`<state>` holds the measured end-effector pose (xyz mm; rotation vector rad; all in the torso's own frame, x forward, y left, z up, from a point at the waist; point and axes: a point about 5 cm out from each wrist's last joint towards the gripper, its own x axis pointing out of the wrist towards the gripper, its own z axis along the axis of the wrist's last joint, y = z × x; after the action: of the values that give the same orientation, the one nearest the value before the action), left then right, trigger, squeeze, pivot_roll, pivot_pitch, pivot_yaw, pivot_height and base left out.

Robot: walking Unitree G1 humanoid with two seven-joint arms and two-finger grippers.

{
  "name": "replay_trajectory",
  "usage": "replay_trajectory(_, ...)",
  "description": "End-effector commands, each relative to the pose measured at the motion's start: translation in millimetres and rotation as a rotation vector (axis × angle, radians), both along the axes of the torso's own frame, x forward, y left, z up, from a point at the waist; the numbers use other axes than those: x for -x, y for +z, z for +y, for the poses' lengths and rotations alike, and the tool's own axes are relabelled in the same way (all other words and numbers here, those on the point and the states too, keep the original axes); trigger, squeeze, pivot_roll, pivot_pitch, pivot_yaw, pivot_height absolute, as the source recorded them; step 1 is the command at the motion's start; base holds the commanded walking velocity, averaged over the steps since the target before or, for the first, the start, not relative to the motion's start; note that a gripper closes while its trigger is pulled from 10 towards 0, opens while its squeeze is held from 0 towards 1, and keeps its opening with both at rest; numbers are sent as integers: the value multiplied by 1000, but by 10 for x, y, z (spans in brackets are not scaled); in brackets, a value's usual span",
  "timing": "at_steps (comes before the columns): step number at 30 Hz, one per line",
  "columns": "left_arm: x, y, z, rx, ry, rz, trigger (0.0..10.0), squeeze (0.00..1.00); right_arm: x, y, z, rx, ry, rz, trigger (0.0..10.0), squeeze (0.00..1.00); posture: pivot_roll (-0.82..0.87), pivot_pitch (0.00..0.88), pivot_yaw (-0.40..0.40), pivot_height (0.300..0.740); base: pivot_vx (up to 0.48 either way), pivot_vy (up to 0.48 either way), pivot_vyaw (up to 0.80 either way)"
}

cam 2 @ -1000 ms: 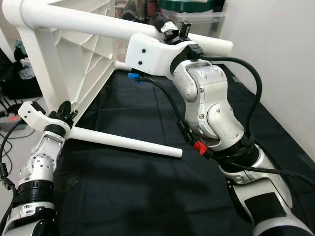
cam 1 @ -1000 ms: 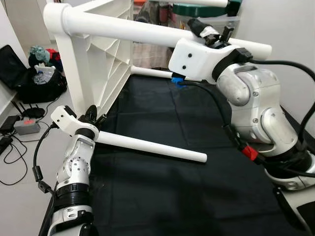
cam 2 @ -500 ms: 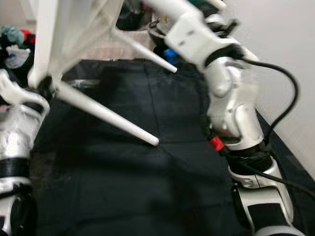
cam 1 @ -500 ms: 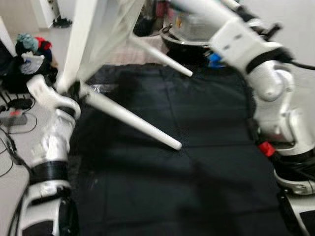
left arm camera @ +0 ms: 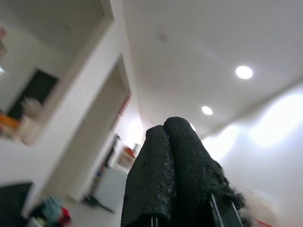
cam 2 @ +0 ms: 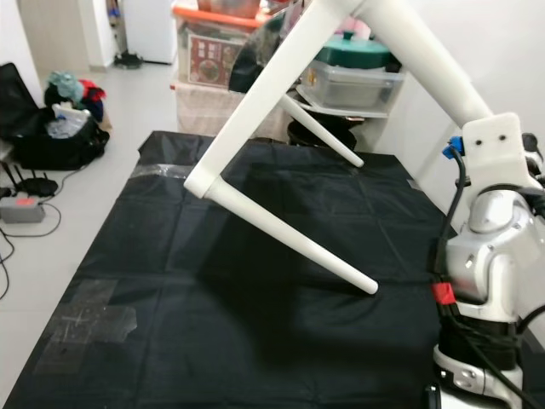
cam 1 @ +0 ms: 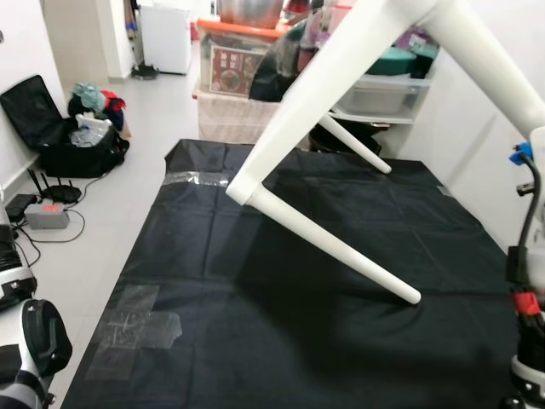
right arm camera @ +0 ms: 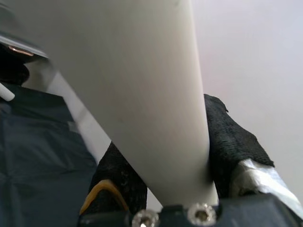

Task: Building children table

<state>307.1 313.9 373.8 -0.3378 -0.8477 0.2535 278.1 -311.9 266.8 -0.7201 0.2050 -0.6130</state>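
Observation:
A white children's table is lifted and tilted above the black mat [cam 1: 281, 341]. Its frame edge [cam 1: 315, 85] runs down to a corner [cam 1: 243, 189]. From that corner one white leg [cam 1: 332, 247] slants down, and its tip is just above the mat. A second leg [cam 1: 358, 153] slants down farther back. A third leg [cam 2: 426, 55] runs to my right arm [cam 2: 494, 221]. My right gripper [right arm camera: 175, 161] is shut on that leg [right arm camera: 142, 94], with black fingers [right arm camera: 232, 142] on both sides. My left gripper [left arm camera: 164, 130] is shut on nothing and points at a ceiling. My left arm [cam 1: 30, 336] is raised at the left edge.
An open black bag [cam 1: 60, 128] with clothes lies at the left, with a power strip [cam 1: 47, 217] and cables beside it. Storage boxes [cam 1: 379, 89] and crates [cam 1: 243, 68] stand at the back. A white wall [cam 2: 502, 60] is on the right. Tape patches [cam 1: 136, 328] are on the mat.
The table has swung up from lying on its side to high and tilted. My left gripper, which was at the lower leg's base, is off it. The camera view has also risen.

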Motion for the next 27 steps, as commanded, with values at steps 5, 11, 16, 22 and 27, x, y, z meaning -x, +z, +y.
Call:
replay_trajectory(5, -230, -452, -364, 71, -243, 144, 10000, 0, 147, -1285, -26, -596, -122, 400, 0, 0, -108, 28, -2, 740, 0, 0, 0)
replay_trajectory(11, -358, -1463, -936, 321, -607, 396, 10000, 0, 229, -1457, -12, -743, -176, 421, 0, 0, -106, 36, -13, 740, 0, 0, 0)
replay_trajectory(16, -293, -2028, -1315, 424, -719, 567, 10000, 0, 221, -1472, 30, -757, -177, 420, 0, 0, -105, 38, -22, 740, 0, 0, 0)
replay_trajectory(22, -309, -2105, -1795, 339, -866, 629, 10000, 0, 194, -1451, 59, -788, -170, 409, 0, 0, -116, 39, -36, 740, 0, 0, 0)
replay_trajectory(27, -397, -1739, -2124, 173, -993, 527, 10000, 0, 206, -1490, 81, -845, -180, 416, 0, 0, -128, 42, -43, 740, 0, 0, 0)
